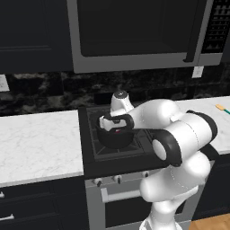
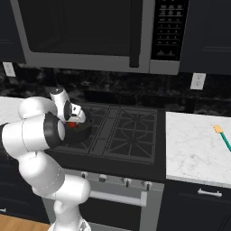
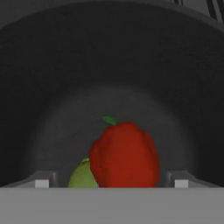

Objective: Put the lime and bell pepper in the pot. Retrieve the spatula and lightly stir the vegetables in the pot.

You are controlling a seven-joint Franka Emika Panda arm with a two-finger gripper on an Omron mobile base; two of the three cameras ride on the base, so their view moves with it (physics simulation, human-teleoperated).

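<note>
Bell pepper [image 3: 124, 154] beside lime [image 3: 83, 176] in pot [image 3: 52, 87] | my claw [image 3: 112, 180] spread wide above them, gripping nothing

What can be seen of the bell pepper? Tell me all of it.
The bell pepper is small, red and smooth-skinned, with a bit of green stem at its top. It sits on the bottom of the matt black pot, which stands on the stove's front left burner. The yellowish-green lime lies against its side, partly hidden behind it. The gripper hangs just above, its fingertips spread to either side of the pepper without touching it. A red speck of it also shows in the right base view.
</note>
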